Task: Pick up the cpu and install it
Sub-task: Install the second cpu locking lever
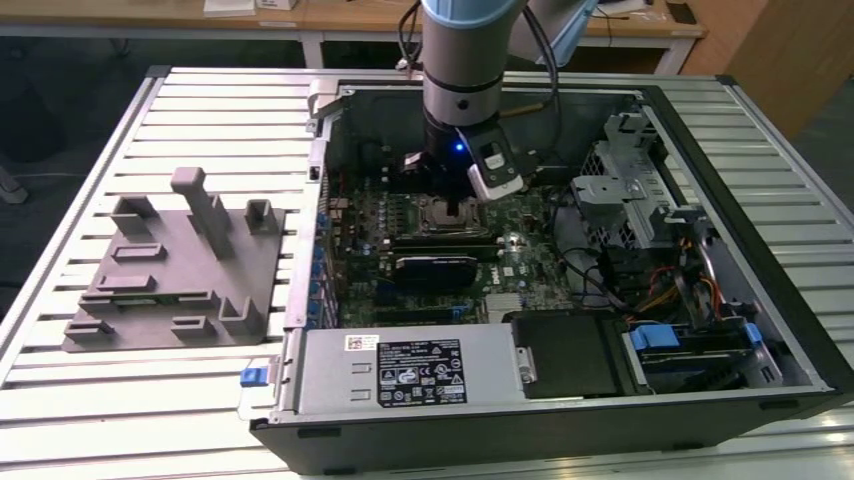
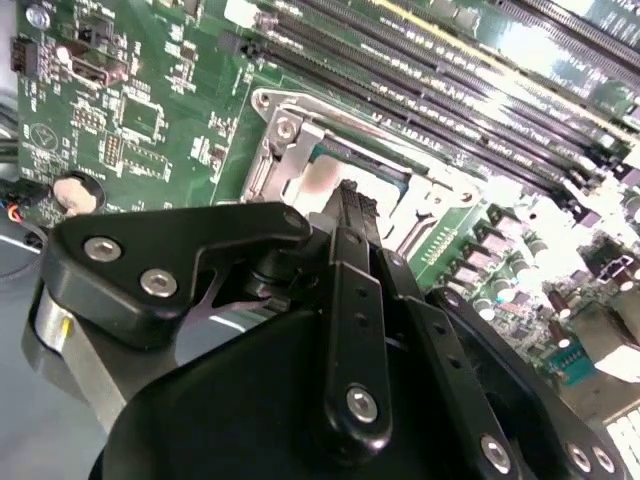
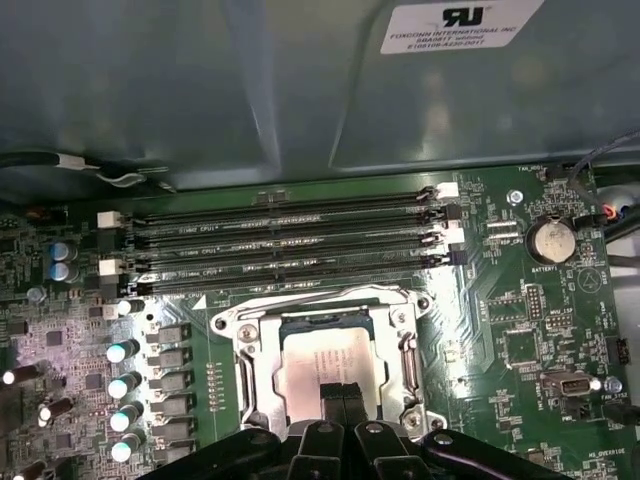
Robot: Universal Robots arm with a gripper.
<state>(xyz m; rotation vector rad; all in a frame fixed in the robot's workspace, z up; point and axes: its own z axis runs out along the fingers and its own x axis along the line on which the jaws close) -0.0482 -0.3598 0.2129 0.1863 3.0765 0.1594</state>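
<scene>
One robot arm reaches down into an open computer case that lies on its side on a slatted metal desk. Its gripper hangs directly over the cpu socket on the green motherboard. In the first wrist view the two black fingertips sit pressed together, with no gap between them, right above the cpu. The cpu, a pale silvery square, lies inside the socket's metal frame. I cannot tell whether the tips touch its top. In the second wrist view the closed fingers point at the same pale chip within the frame. Four memory slots run alongside the socket, near it. On the exterior view's left, a grey moulded fixture rests on the desk, beside the case.
</scene>
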